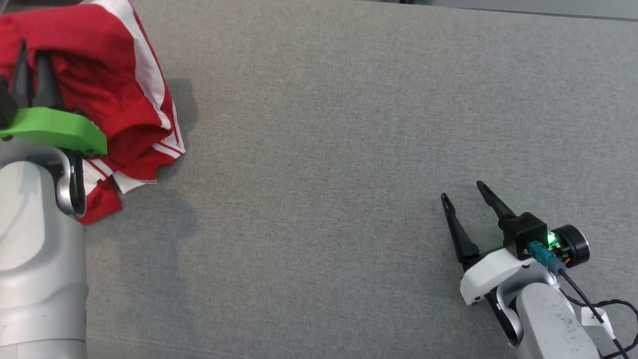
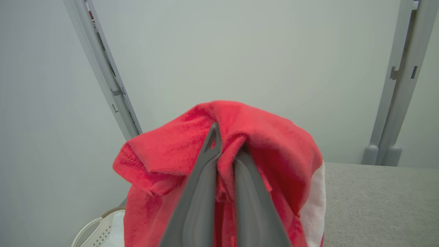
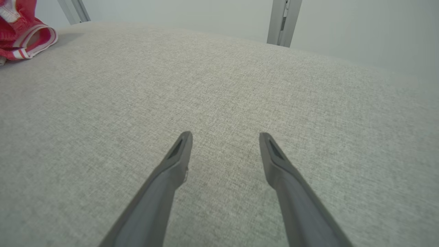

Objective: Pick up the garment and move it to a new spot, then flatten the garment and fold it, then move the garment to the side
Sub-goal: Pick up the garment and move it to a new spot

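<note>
In the head view, the red garment point(image 1: 119, 85) with white stripes is a bunched heap at about 10 o'clock, at the far left corner of the grey surface point(image 1: 349, 124). The left fingers point(image 1: 45, 80) go into the top of the heap, just above the green part point(image 1: 55, 129) of the left wrist.

In the left wrist view, the left fingers point(image 2: 209, 154) are closed almost completely, and a fold of the garment point(image 2: 274, 144) is pinched between them. The cloth hangs over both fingers and down each side. A white basket point(image 2: 99, 230) shows at 7 o'clock, and grey posts point(image 2: 103, 68) stand before the pale wall.

The right fingers point(image 1: 456, 229) are at about 4 o'clock in the head view, well apart from the garment. They are spread wide and hold nothing. In the right wrist view, the right fingers point(image 3: 178, 154) hover over bare cloth of the surface, and the striped hem of the garment point(image 3: 20, 37) lies on the surface at 10 o'clock.
</note>
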Robot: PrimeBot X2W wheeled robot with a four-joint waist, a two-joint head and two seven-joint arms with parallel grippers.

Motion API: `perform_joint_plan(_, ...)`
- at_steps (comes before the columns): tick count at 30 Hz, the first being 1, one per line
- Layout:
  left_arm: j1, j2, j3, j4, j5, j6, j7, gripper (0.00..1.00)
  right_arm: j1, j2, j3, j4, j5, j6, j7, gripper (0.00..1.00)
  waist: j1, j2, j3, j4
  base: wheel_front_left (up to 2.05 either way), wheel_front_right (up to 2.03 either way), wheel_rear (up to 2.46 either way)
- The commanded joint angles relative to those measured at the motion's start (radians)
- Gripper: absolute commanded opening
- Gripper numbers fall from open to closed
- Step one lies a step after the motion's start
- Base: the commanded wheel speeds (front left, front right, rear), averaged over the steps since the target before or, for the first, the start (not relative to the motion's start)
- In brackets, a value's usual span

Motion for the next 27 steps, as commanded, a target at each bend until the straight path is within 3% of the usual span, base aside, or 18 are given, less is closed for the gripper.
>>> perform_joint_plan(1, 0.013, -0.010, -0.005, -0.031, 0.009, -0.005, -0.001, 0.00, 0.017, 0.001, 0.000, 0.001, 0.009, -0.001, 0.000, 1.00, 0.0000, 0.0000, -0.053, -0.030, 0.00, 0.00, 0.00)
perform_joint_plan(13, 0.024, -0.123, -0.168, -0.254, -0.035, -0.027, -0.001, 0.00, 0.061, 0.008, 0.032, -0.011, 0.074, -0.001, 0.000, 1.00, 0.0000, 0.0000, -0.122, -0.205, 0.00, 0.00, 0.00)
perform_joint_plan(19, 0.043, -0.167, -0.288, -0.271, -0.098, -0.028, -0.001, 0.00, 0.067, 0.009, 0.045, -0.013, 0.091, -0.001, 0.000, 1.00, 0.0000, 0.0000, -0.121, -0.301, 0.00, 0.00, 0.00)
perform_joint_plan(27, 0.106, -0.176, -0.474, -0.272, -0.221, -0.021, -0.001, 0.00, 0.076, 0.009, 0.068, -0.007, 0.106, -0.001, 0.000, 1.00, 0.0000, 0.0000, -0.122, -0.399, 0.00, 0.00, 0.00)
